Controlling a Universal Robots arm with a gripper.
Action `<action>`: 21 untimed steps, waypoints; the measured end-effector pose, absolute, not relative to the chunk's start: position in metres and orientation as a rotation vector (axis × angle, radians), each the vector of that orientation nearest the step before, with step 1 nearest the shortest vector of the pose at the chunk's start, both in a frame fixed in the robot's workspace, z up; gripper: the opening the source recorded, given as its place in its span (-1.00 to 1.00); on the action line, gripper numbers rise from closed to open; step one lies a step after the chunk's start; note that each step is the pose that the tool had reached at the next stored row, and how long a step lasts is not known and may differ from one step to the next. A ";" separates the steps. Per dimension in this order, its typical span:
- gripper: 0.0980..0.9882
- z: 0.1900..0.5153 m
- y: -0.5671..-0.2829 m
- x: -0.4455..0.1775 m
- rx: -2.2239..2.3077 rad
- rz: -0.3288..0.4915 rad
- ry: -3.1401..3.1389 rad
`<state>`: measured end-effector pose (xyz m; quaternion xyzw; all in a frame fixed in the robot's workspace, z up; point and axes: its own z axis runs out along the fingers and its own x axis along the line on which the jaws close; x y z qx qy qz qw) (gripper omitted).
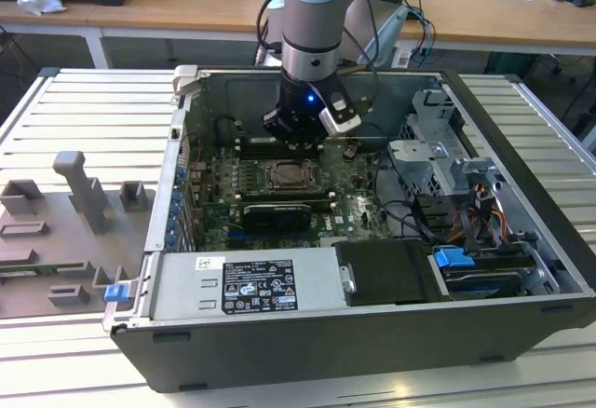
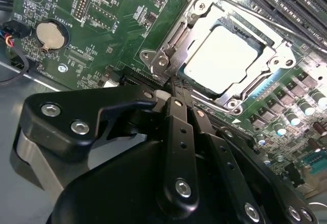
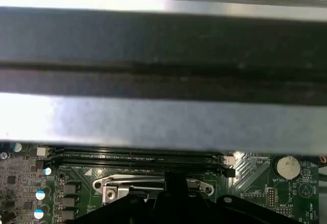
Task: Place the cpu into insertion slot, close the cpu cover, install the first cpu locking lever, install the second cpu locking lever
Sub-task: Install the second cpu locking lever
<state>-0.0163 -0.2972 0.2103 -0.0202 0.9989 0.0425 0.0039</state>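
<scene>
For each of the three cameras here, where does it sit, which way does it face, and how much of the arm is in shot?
Exterior view: off the arm, above the open computer case, looking down into it; arm and gripper over the motherboard.
Second wrist view: on the arm, looking past the fingers at the cpu under the cpu cover.
First wrist view: on the arm, facing the case wall and memory slots.
Shared: both wrist views show the cover and the coin battery.
</scene>
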 end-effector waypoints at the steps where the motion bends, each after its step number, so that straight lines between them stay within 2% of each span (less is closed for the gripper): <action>1: -0.98 0.210 -0.299 -0.016 -0.063 0.133 3.130; 11: -0.98 0.214 -0.306 -0.016 -0.063 0.133 3.130; 14: -0.98 0.223 -0.305 -0.016 -0.063 0.133 3.130; 19: -0.98 0.262 -0.306 -0.017 -0.063 0.133 3.130; 21: -0.98 0.262 -0.308 -0.018 -0.064 0.133 3.130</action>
